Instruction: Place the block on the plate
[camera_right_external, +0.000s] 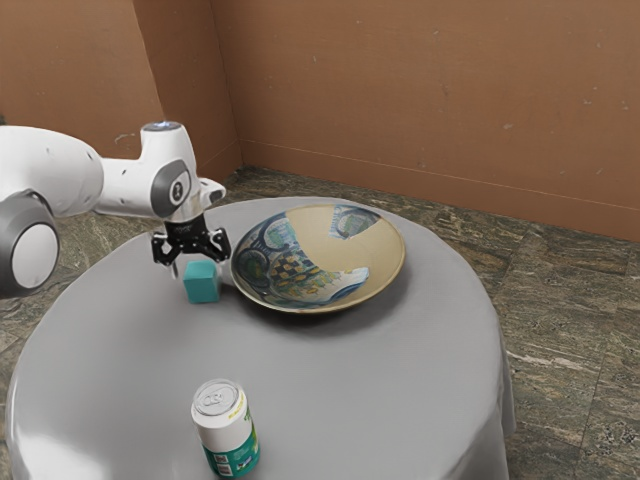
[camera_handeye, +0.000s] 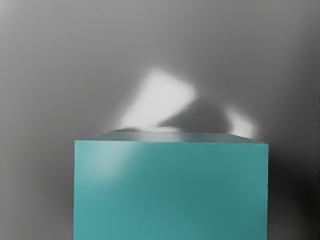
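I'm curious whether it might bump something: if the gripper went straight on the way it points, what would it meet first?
Probably the teal block, just below the downward-pointing gripper. The remaining gap is hard to judge; the open fingers might pass beside it toward the table.

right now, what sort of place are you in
Probably a dining or sitting room, though little of it is visible: a round table draped in a grey cloth, plain orange-brown walls and a dark, stone-like floor.
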